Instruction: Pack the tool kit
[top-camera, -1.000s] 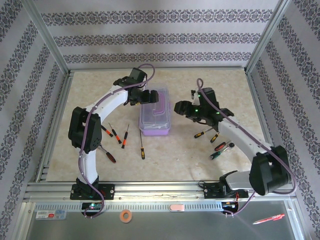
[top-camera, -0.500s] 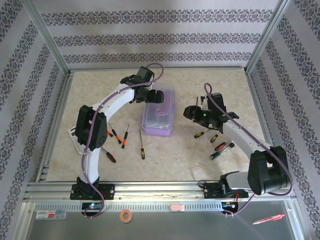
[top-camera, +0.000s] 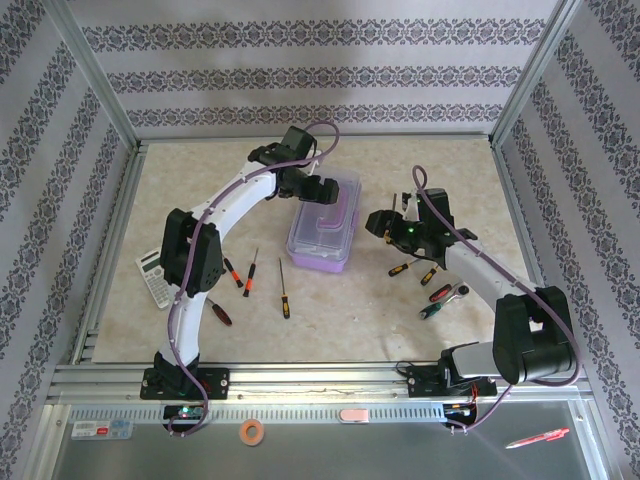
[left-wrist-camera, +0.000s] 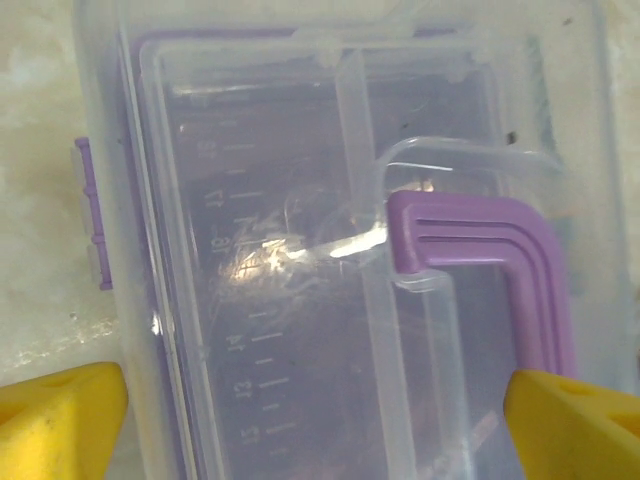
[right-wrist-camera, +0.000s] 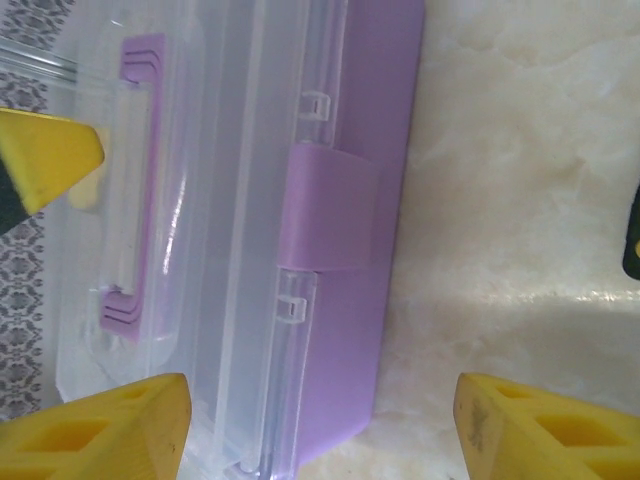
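Top external: case (top-camera: 322, 225) has skewed rightward on the desk (top-camera: 340, 310) since a second ago. Left end effector (top-camera: 320, 190), released, hangs over its lid (left-wrist-camera: 260, 250); right end effector (top-camera: 378, 222), released, faces the latch (right-wrist-camera: 325, 205). Screwdrivers (top-camera: 250, 272) lie unpacked, so opening likely comes next.

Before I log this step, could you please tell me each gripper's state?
Left gripper: open, above the case lid.
Right gripper: open, holding nothing.
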